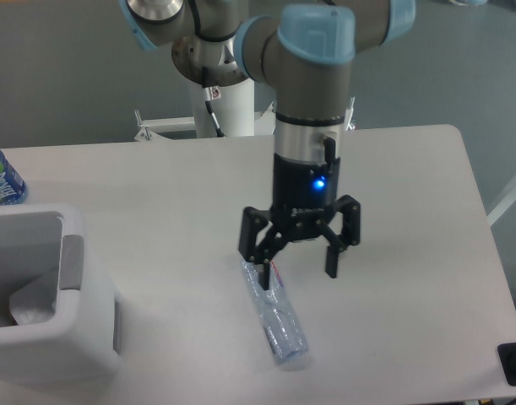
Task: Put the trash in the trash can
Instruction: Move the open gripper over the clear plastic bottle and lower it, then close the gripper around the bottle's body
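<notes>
One pale, matte table [410, 194] with rounded corners fills most of the view, its far edge running across the upper part and its right edge slanting down toward the near right corner. Above it the UR5e arm [312, 93] comes down from the top, its round joint caps light blue and its sleeves grey metal, ending in a black wrist with a small blue light. At the near left corner stands the trash can [67, 325], a white boxy plastic bin with thick, smooth, rounded walls and a grey panel on its inner right side; its left side is cut off by the frame. The crumpled white paper tissue [31, 305] lies inside it, creased and peaked.

The black two-finger gripper [298, 260] hangs over the middle of the table with its fingers spread wide apart, holding nothing. Its left fingertip in the view sits over the cap end of the clear plastic bottle [276, 324], which lies on its side, ribbed and slightly crushed, with a thin red-and-white label near the neck; whether they touch cannot be told. The bottle's base points toward the near edge. Bare tabletop lies between the bottle and the bin, and wide bare surface to the right. A blue-labelled bottle [2, 179] stands at the far left edge.
</notes>
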`<move>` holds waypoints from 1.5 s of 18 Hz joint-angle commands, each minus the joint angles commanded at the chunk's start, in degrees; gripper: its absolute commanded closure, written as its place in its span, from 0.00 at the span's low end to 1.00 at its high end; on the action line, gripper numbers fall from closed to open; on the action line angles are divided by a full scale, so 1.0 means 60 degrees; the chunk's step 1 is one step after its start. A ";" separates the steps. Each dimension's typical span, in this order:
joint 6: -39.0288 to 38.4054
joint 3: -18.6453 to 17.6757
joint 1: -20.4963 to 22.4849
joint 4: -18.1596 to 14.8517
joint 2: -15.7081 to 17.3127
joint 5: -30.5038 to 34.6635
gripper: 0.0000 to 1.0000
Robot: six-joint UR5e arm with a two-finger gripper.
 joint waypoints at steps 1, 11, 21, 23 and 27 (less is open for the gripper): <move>0.0015 0.0000 0.0000 -0.0058 -0.0059 0.0001 0.00; -0.0014 -0.0263 -0.0512 0.0014 -0.1639 -0.0013 0.00; 0.0000 -0.0176 -0.0659 0.0044 -0.2812 0.0031 0.00; 0.0000 -0.0088 -0.0659 0.0058 -0.2988 0.0118 0.00; 0.0015 0.0029 -0.0659 0.0132 -0.3267 0.0439 0.00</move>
